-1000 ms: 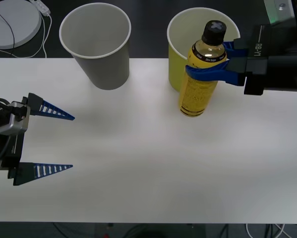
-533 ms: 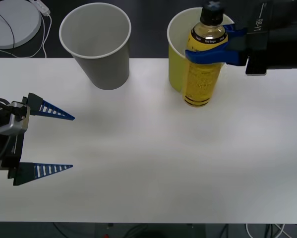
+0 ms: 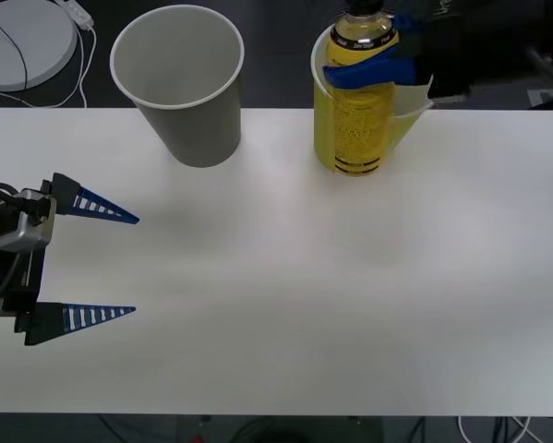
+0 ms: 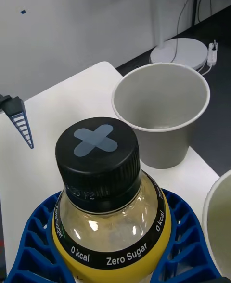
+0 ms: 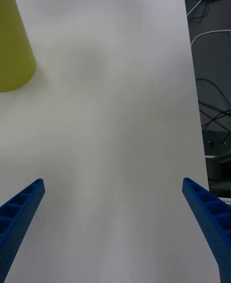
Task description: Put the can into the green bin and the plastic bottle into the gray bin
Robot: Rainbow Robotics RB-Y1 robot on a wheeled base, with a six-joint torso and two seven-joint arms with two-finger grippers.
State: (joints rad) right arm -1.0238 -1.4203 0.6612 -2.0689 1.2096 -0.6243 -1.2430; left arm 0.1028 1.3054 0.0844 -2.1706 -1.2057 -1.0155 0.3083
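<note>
Bottle transfer step: right gripper (image 3: 373, 66) clamps the plastic bottle (image 3: 357, 92) by its upper body, lifted at top centre-right of the front view, in front of the green bin (image 3: 324, 111). Next move needs a carry left over the gray bin (image 3: 179, 78), then release. Left gripper (image 3: 96, 263) idles at lower left, fingers spread apart.

The gray bin (image 3: 179, 83) stands at the table's (image 3: 285, 295) far edge, and everything is placed from it. To its right, well apart along that same edge, stands the green bin (image 3: 324, 111). The plastic bottle (image 3: 356, 101) hangs upright before the green bin's near wall, off the table, in the right gripper (image 3: 373, 69), which reaches in from the right. Nearer than the gray bin and to its left, the left gripper (image 3: 96, 263) hovers over the table's left edge.
</note>
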